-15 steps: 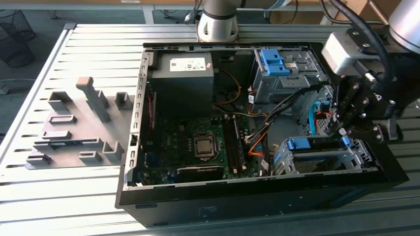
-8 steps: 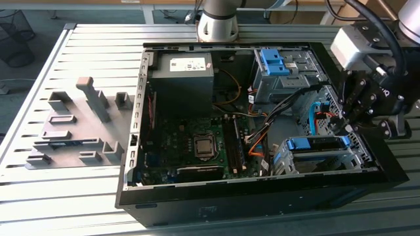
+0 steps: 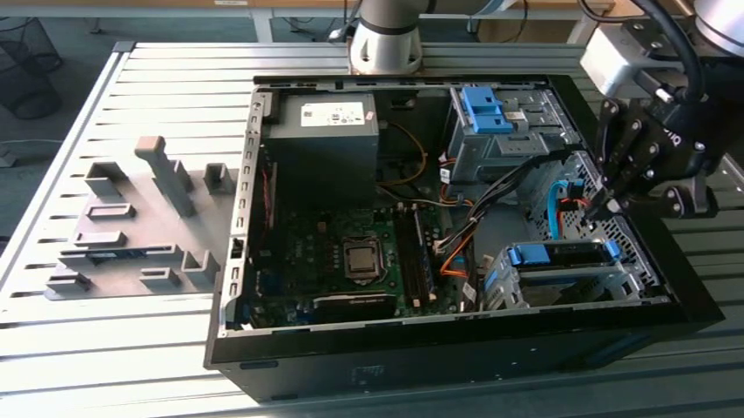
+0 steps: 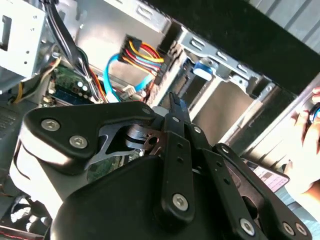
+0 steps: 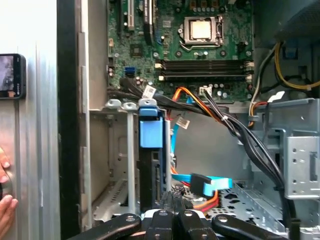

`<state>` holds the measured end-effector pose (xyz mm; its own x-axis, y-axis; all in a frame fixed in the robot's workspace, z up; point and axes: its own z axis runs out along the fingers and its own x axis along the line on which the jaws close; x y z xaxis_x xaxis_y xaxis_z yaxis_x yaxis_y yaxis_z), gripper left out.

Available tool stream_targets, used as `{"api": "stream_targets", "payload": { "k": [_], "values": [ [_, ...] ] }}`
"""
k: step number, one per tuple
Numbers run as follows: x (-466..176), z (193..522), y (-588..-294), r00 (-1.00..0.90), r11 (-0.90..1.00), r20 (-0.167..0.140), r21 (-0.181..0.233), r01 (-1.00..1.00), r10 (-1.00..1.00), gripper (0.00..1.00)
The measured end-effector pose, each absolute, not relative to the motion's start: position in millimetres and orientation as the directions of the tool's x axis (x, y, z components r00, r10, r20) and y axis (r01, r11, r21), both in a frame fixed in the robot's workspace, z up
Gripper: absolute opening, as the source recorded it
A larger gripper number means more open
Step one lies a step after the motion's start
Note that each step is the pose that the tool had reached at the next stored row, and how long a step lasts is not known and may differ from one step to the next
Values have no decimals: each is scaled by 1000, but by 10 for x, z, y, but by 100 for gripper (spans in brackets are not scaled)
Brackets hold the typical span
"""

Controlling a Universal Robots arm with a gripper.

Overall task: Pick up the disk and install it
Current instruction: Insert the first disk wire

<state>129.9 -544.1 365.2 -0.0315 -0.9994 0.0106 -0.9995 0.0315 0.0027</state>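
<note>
1. The claw [image 3: 607, 205] hangs over the open computer case [image 3: 465, 326], at the exterior view's right. It is shut, and nothing shows in its hold. In the first wrist view its black linkage [image 5: 172, 217] sits just short of the drive cage [image 5: 117, 150].
2. The disk [image 5: 151, 134] stands edge-on in that cage, blue bracket outward. In the exterior view it [image 3: 558, 254] lies in the lower cage [image 3: 511, 292] by the case's front corner. Whether it is fully seated I cannot tell.
3. My judgement: the step in hand is the seating. It goes well if the push stays square to the cage rails and bears on the bracket, not on the metal body, so nothing jams.
4. The light blue data cable [image 5: 210, 182] and the red and orange wires lie loose just beside the cage. They could snag on the claw or get pinched behind the drive.
5. A person's hand [image 5: 4, 207] rests outside the case wall, near the claw's working space, and is worth keeping in mind.
6. Farther off are the motherboard [image 3: 348, 252], a bare blue bracket [image 3: 483, 109] in the upper cage, the grey power supply [image 3: 331, 131], and the slatted desk [image 3: 152, 340]. None concern this step.
</note>
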Motion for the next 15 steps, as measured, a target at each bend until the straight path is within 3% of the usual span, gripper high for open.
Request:
{"api": "stream_targets", "payload": {
  "k": [4, 5, 7, 8, 15],
  "values": [
    [1366, 3645, -5383, -31, 32, 13, 3, -999, -999, 13],
    [1371, 3644, -5380, -31, 31, 14, 3, -1000, -999, 19],
    [1371, 3643, -5380, -32, 32, 16, 3, -999, -999, 19],
    [1371, 3644, -5373, -32, 32, 17, 3, -999, -999, 25],
    [1374, 3605, -5268, -32, 32, 23, 3, -999, -999, 25]
  ]
}}
